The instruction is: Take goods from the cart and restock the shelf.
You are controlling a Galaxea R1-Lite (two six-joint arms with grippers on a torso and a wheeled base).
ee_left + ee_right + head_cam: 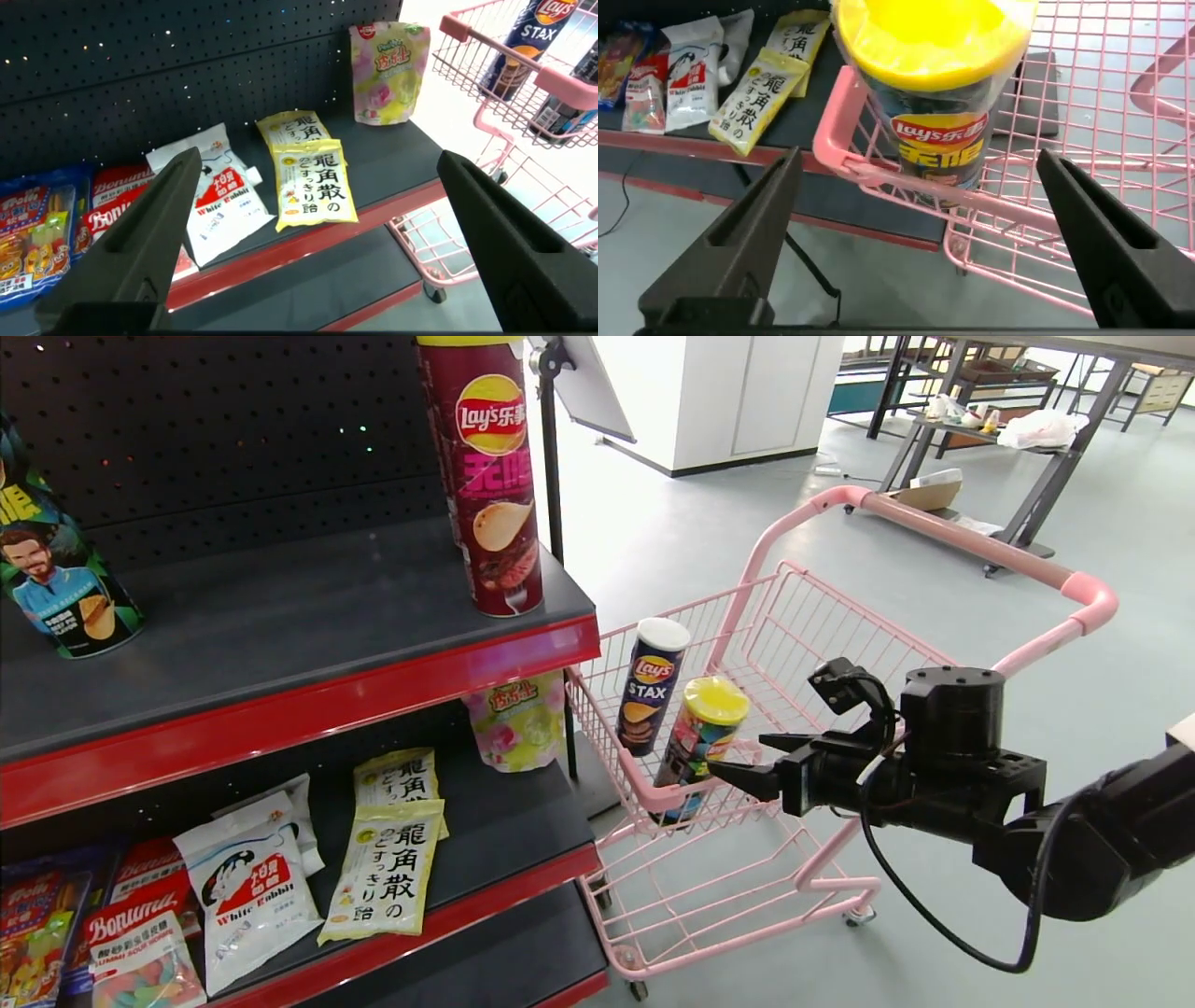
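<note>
head: down on shelf [280,607], cart [934,527] | wrists: close; all share yellow packet [381,870]

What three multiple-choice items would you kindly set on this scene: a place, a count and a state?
1. Where does the white-lidded can stand? A) in the pink cart B) on the top shelf C) on the floor
2. How many cans are in the cart? A) one B) two C) four
3. How is the right gripper? A) shut on a can B) open, holding nothing C) shut on a bag
Answers: 1 A, it stands inside the wire basket; 2 B, the white-lidded one and the yellow-lidded can; 3 B, its fingers are spread, short of the can.
</note>
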